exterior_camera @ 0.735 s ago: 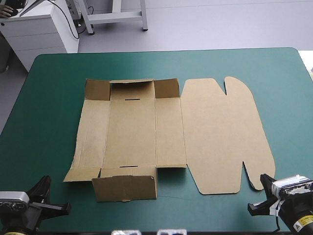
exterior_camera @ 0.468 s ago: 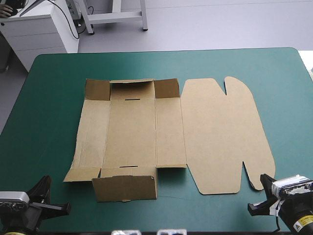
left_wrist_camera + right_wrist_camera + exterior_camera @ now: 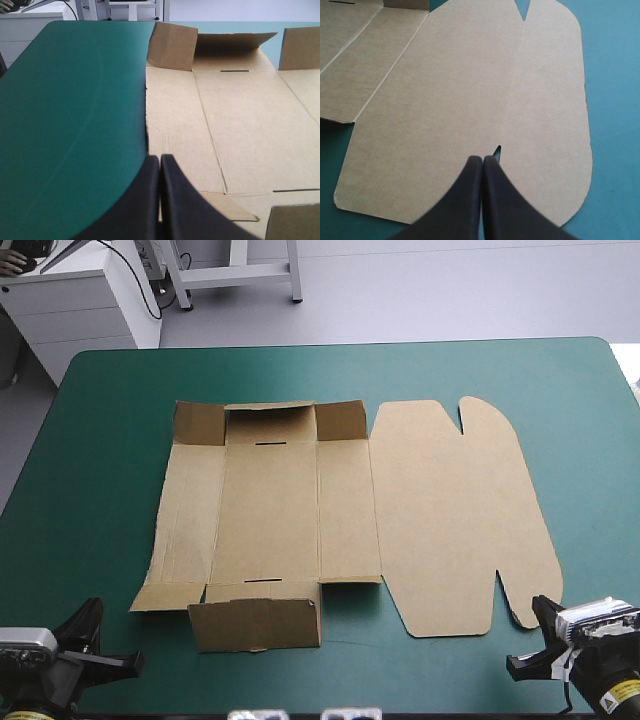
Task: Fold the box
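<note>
The brown box point(image 3: 300, 520) lies spread out in the middle of the table. Its far end flaps point(image 3: 270, 422) stand up and a near end flap point(image 3: 255, 623) is partly raised. The wide lid panel point(image 3: 455, 520) with rounded tabs lies flat on the right. My left gripper point(image 3: 160, 158) is shut and holds nothing; it hovers by the box's left edge point(image 3: 147, 115) near the front left corner. My right gripper point(image 3: 483, 159) is also shut and holds nothing, just over the lid panel point(image 3: 460, 100) at its near notch point(image 3: 497, 149). In the high view both grippers point(image 3: 92, 615) point(image 3: 540, 605) sit at the table's front edge.
The teal-green cover point(image 3: 100, 440) shows bare on every side of the box, widest to the left and along the far edge. A white cabinet point(image 3: 80, 300) stands beyond the table's far left corner.
</note>
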Controlling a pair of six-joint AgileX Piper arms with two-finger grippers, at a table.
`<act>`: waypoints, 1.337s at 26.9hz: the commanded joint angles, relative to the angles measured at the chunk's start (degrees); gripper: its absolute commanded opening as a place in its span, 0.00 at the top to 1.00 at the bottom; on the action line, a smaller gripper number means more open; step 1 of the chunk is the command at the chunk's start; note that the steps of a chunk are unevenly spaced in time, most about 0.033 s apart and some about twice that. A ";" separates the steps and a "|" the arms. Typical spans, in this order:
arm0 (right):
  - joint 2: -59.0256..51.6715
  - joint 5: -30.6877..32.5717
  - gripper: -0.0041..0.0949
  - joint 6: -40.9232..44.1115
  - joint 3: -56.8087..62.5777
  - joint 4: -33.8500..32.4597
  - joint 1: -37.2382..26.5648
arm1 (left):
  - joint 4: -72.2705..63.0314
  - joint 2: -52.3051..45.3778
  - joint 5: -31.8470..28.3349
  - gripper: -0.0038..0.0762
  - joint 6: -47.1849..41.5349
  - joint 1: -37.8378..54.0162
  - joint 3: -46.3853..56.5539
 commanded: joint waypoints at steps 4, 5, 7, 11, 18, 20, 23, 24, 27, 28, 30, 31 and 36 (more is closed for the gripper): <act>0.91 -4.06 0.98 -0.14 -1.33 -0.21 -0.23 | -0.57 14.03 -4.22 0.96 -0.73 -0.54 -9.12; 0.91 -4.06 0.98 -0.14 -1.33 -0.21 -0.23 | -0.57 16.26 -4.10 0.96 -0.73 -0.54 -10.37; 0.91 -4.06 0.98 -0.14 -1.33 -0.21 -0.23 | -0.57 22.14 -3.06 0.96 -0.73 -0.54 -13.56; 0.91 -4.06 0.98 -0.14 -1.33 -0.21 -0.23 | -0.41 33.47 -0.40 0.96 -0.30 -0.54 -19.29; 0.91 -4.06 0.98 -0.14 -1.33 -0.21 -0.23 | -0.63 50.94 1.26 0.96 0.45 -0.54 -26.69; 0.91 -4.06 0.98 -0.14 -1.33 -0.21 -0.23 | -4.27 54.77 1.96 0.96 4.19 0.32 -27.76; 0.91 -4.06 0.98 -0.14 -1.33 -0.21 -0.23 | -12.92 59.27 2.95 0.96 11.07 2.89 -28.22; 0.91 -4.06 0.98 -0.14 -1.33 -0.21 -0.23 | -16.01 60.42 3.15 0.96 13.06 4.03 -28.22; 0.91 -4.06 0.98 -0.14 -1.33 -0.21 -0.23 | -30.13 67.80 6.65 0.96 22.11 13.68 -28.99; 0.91 -4.06 0.98 -0.14 -1.33 -0.21 -0.23 | -31.60 69.55 8.10 0.96 22.51 15.71 -29.69; 0.91 -4.06 0.98 -0.05 -1.33 -0.31 -0.23 | -36.21 76.29 15.41 0.96 24.33 19.31 -33.30; 0.91 -4.06 0.98 -0.05 -1.33 -0.31 -0.23 | -37.12 78.97 18.09 0.96 24.54 19.77 -35.16; 0.91 -4.06 0.98 -0.05 -1.33 -0.31 -0.23 | -38.14 87.98 29.03 0.96 21.79 19.85 -42.14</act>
